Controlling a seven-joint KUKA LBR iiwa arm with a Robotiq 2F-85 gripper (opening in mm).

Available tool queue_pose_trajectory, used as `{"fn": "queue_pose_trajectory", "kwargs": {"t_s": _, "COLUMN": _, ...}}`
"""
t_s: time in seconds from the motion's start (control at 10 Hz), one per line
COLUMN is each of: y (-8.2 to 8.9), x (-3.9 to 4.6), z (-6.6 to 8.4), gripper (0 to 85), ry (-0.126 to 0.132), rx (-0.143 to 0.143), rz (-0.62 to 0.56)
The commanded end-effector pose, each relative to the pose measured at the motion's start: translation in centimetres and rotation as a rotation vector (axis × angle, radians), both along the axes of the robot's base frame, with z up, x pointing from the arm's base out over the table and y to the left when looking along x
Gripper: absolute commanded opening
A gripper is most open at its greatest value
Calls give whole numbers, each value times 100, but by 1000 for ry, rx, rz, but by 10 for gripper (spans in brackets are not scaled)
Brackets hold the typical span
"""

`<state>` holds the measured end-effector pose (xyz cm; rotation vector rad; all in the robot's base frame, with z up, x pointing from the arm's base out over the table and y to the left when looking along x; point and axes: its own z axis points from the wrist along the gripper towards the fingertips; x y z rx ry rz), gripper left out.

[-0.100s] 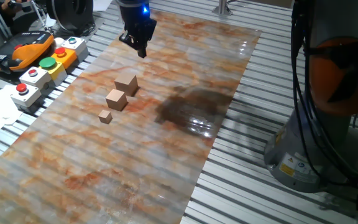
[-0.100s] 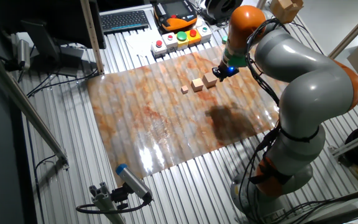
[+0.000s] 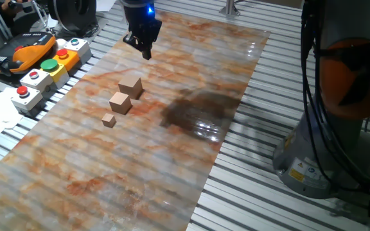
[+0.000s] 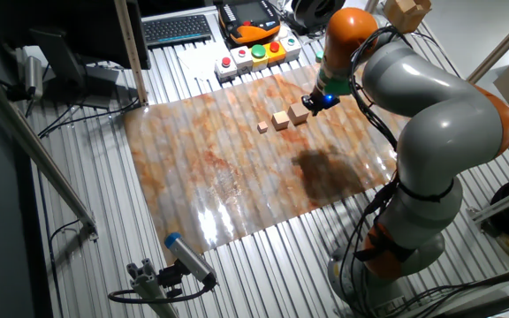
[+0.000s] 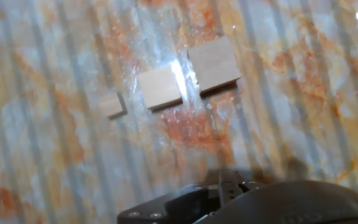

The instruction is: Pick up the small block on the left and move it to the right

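Three tan wooden cubes lie in a row on the marbled mat. The small block (image 3: 130,86) is the largest cube, at the end of the row nearest the gripper. It also shows in the other fixed view (image 4: 300,115) and in the hand view (image 5: 214,63). The medium cube (image 3: 119,102) and the tiny cube (image 3: 109,120) follow it. My gripper (image 3: 145,51) hangs above the mat, beyond the small block and apart from it, holding nothing. Its fingers are closed. The hand view shows only dark housing (image 5: 229,199) at the bottom.
Button boxes (image 3: 44,70) and an orange pendant (image 3: 24,54) stand off the mat's left edge. The arm's shadow falls on the mat to the right of the cubes. The robot's base (image 3: 326,147) stands at the right. The mat rests on a slatted metal table (image 3: 268,205).
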<state>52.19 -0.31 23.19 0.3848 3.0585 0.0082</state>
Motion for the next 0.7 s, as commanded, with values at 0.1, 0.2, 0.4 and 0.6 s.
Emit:
{"fn": "queue_pose_trajectory", "kwargs": {"t_s": 0.1, "y": -50, "x": 112, "z": 25, "gripper": 340, "ry": 7, "rx": -12, "rz": -9}}
{"fn": "queue_pose_trajectory", "kwargs": {"t_s": 0.2, "y": -58, "x": 193, "z": 66, "gripper": 340, "ry": 36, "rx": -19, "rz": -8}}
{"fn": "queue_pose_trajectory", "kwargs": {"t_s": 0.4, "y": -38, "x": 292, "z": 79, "gripper": 340, "ry": 46, "rx": -40, "rz": -10}}
{"fn": "queue_pose_trajectory", "kwargs": {"t_s": 0.6, "y": 14, "x": 368, "z": 32, "gripper": 340, "ry": 58, "rx": -41, "rz": -25}}
